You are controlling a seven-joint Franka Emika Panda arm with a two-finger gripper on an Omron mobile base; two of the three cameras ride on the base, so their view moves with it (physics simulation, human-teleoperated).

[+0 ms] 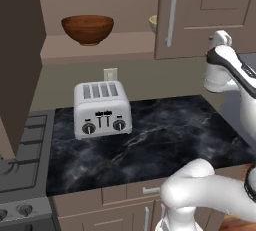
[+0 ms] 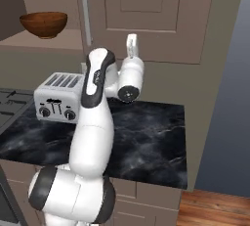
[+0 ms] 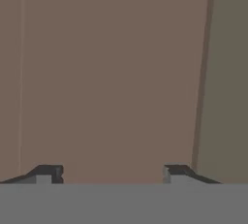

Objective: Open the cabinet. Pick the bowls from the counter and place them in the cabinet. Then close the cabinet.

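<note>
Fingers (image 3: 48, 173) apart, facing cabinet (image 3: 111, 72) door.

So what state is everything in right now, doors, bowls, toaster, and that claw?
Wall cabinet left door: swung open.
Wall cabinet right door: shut.
Reddish-brown wooden bowl: upright on the cabinet shelf.
Cream bowl: on the shelf, mostly hidden behind the right door.
Silver toaster: upright on the black counter, slots empty.
Gripper: fingers apart, holding nothing, close to a brown panel.
</note>
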